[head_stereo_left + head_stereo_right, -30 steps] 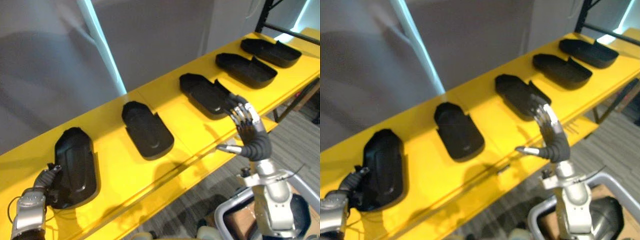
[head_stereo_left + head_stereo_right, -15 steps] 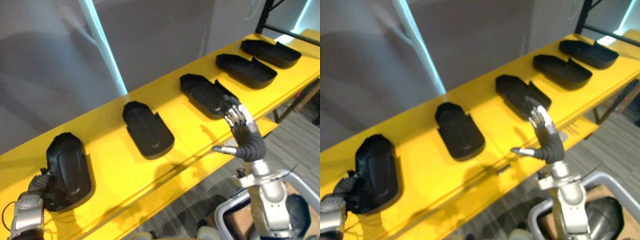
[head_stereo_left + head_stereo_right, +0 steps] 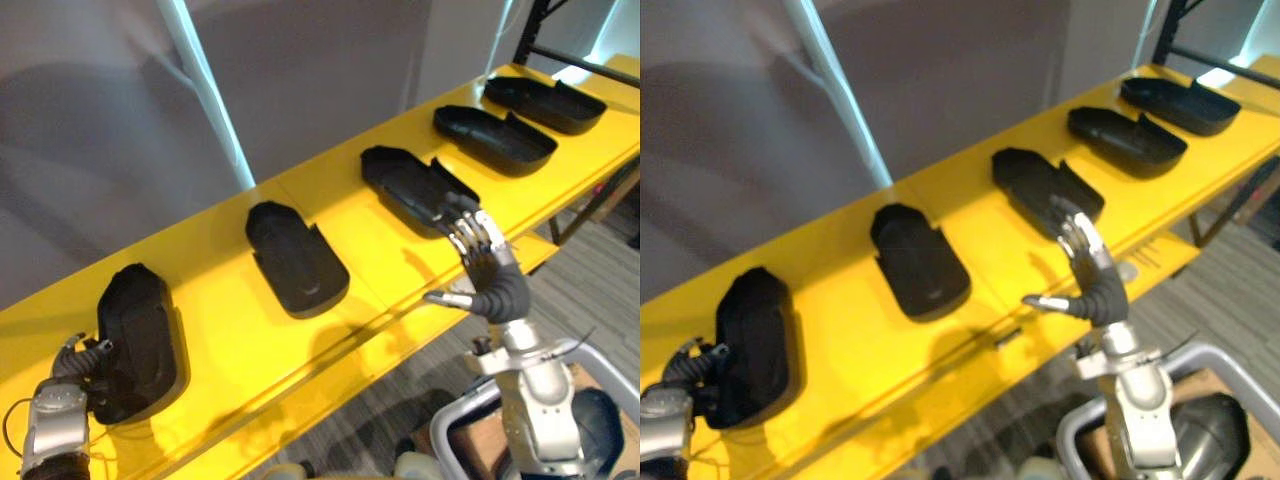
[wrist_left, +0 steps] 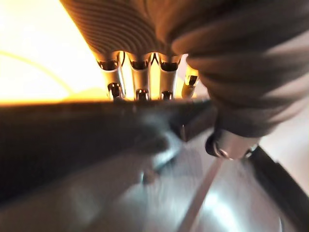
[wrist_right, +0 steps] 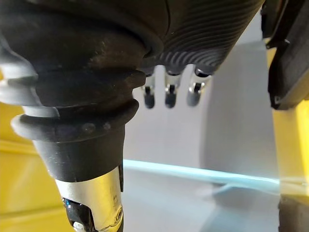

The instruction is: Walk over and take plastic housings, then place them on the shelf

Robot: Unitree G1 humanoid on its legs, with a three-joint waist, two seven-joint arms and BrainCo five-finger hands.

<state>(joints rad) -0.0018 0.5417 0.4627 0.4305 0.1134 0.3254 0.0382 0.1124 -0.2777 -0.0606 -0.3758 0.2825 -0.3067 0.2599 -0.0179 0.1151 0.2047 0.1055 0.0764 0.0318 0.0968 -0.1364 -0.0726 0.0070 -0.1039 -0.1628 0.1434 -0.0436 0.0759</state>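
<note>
Your left hand [image 3: 72,372] pinched the housing [image 3: 142,335] near the shelf [image 3: 215,300] front edge, right hand [image 3: 490,275] uncurled; a snagged release could have dragged it off.

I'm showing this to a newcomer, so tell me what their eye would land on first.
Five black plastic housings lie in a row along a bright yellow shelf crossing the head views diagonally. The right hand is raised, fingers straight, before the middle housing; the left hand is at the near end of the leftmost housing.
</note>
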